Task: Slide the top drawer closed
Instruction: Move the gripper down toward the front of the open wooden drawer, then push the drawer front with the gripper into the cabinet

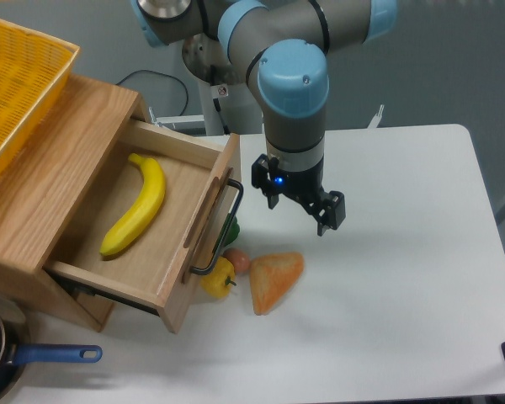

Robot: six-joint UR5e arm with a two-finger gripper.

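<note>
oak top drawer [164, 244] stands pulled out as the arm points down, gripper [299, 206] spread open beside its black handle [221, 227], one fingertip hard to see.

Looks like a robot lab w/ a staged kitchen setup: robot arm [293, 80] on a pedestal behind a plain white table [404, 278], bare grey wall, cable on floor. Props: toy fruit & veg, wooden drawer box [93, 210], yellow wire basket [17, 84], small pan [0, 353].

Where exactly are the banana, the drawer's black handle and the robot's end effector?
banana [137, 208], fixed camera, middle of its body.
black handle [221, 230], fixed camera, along the bar.
end effector [300, 205], fixed camera, between its fingertips.
</note>
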